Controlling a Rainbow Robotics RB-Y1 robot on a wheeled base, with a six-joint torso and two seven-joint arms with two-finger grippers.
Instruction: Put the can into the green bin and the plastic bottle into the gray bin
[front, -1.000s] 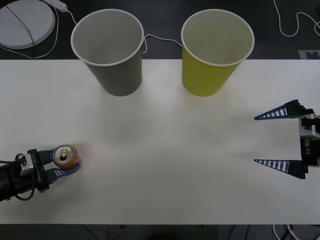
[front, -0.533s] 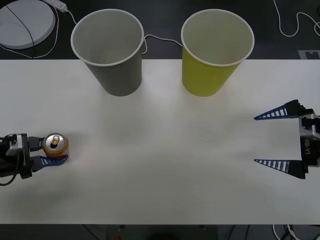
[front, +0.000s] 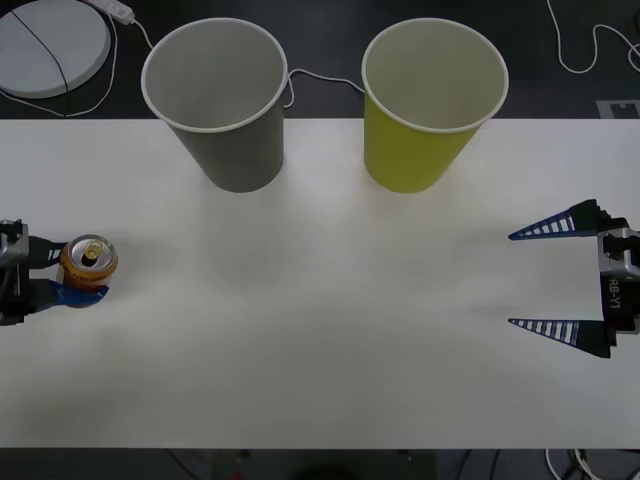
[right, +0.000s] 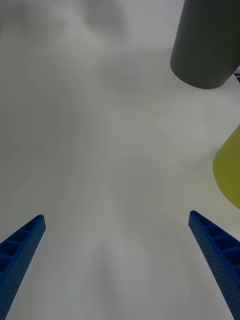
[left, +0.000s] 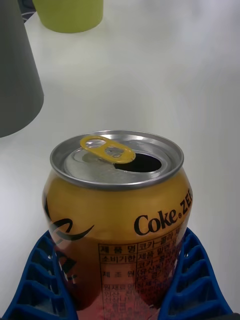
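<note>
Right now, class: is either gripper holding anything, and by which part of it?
The left gripper holds the can upright by the lower sides of its body, one blue finger on each side. The right gripper is open, holding nothing.

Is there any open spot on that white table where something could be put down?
Plenty. The widest bare patch is the middle of the table, between the can held in the left tool and the open right tool. The near edge is bare too. It is tighter at the back, where the gray bin and green bin stand.
</note>
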